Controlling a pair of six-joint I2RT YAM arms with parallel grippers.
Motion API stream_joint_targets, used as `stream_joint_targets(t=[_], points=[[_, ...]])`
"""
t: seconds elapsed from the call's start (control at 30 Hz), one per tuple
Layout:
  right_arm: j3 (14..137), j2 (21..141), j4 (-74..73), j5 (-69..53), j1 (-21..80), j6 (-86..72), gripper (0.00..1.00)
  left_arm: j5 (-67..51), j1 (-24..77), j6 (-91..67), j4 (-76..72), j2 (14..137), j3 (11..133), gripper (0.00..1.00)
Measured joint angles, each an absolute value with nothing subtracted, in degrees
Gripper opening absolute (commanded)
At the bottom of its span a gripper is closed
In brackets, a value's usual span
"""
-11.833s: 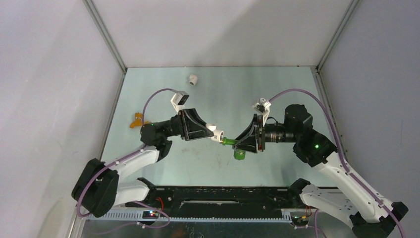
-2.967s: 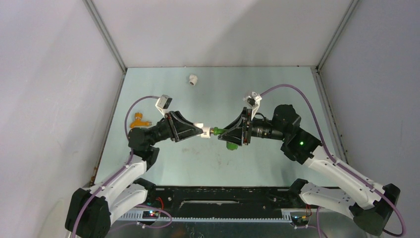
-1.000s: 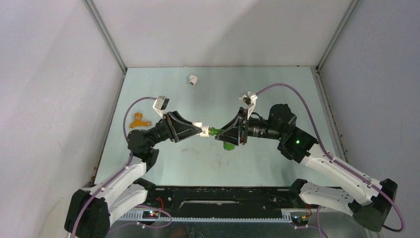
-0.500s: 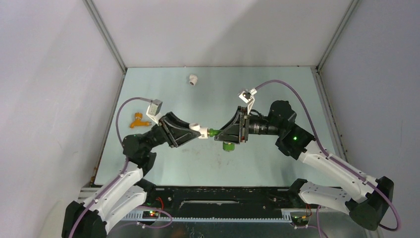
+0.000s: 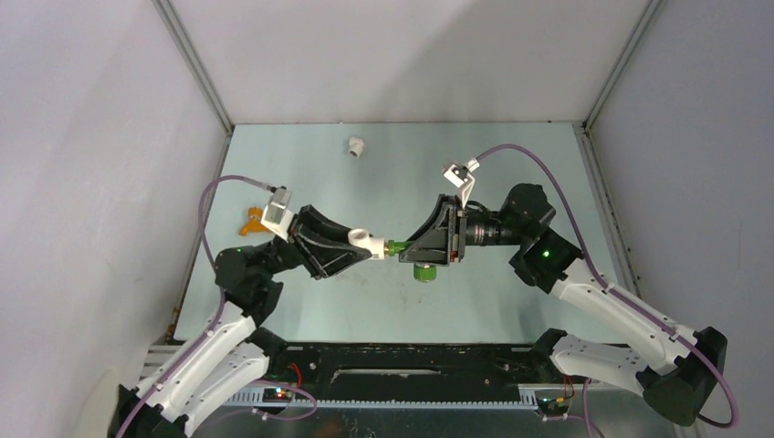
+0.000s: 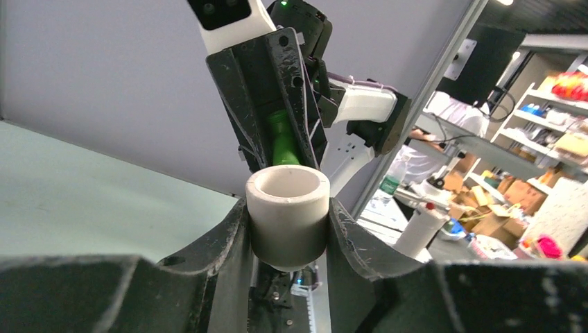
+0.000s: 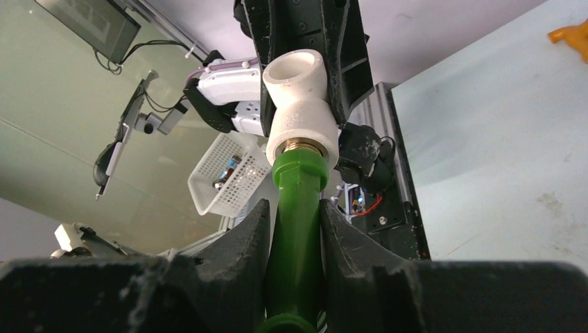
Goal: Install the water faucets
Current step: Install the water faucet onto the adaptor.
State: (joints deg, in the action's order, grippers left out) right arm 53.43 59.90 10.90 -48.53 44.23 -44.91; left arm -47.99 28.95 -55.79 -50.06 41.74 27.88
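Observation:
My left gripper (image 5: 365, 245) is shut on a white elbow fitting (image 5: 368, 240), seen close in the left wrist view (image 6: 288, 208). My right gripper (image 5: 413, 248) is shut on the green faucet (image 5: 398, 246), whose threaded end sits in the fitting's brass-lined mouth (image 7: 301, 147). The green body (image 7: 296, 229) runs between my right fingers. Its round end (image 5: 423, 271) hangs below the right gripper. Both are held in the air over the table's middle. The orange faucet (image 5: 251, 219) lies on the table at the left, partly behind my left wrist camera.
A second white elbow fitting (image 5: 356, 146) lies near the back edge of the pale green table (image 5: 511, 173). Grey walls enclose the table on three sides. A black rail (image 5: 402, 360) with the arm bases runs along the near edge.
My left arm has turned its wrist, and the white fitting with it, while my right gripper keeps hold of the green faucet. The joined pair stays near the same place.

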Motion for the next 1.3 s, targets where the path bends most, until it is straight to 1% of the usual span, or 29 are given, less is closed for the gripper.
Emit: stream_joint_targets(t=[0.13,0.33,0.83,1.03,1.17,1.3], points=[[53.4,59.9,11.3,-49.3,44.2,-45.9,0.0,-47.8,30.2,-49.8,-45.7,39.7,28.9,0.0],[53.4,59.9,11.3,-49.5,44.2,-46.8,0.0,-46.5,31.7,-45.0,-42.4,38.2,29.5,0.0],[53.4,59.8,14.2,-50.2,44.0,-50.9,0.0,-44.3,34.8,-36.1,-42.9,37.5,30.2,0.0],[53.4,60.7,15.4,-51.5,44.0,-53.1,0.0,-45.0,35.7,-27.7,-40.4,35.4,30.2,0.0],[53.4,61.5,16.1,-52.5,44.0,-54.7,0.0,-45.6,36.7,-19.4,-37.0,33.5,30.6,0.0],[53.4,62.3,17.0,-53.3,44.0,-56.2,0.0,-46.7,37.8,-7.9,-31.1,31.7,32.1,0.0]])
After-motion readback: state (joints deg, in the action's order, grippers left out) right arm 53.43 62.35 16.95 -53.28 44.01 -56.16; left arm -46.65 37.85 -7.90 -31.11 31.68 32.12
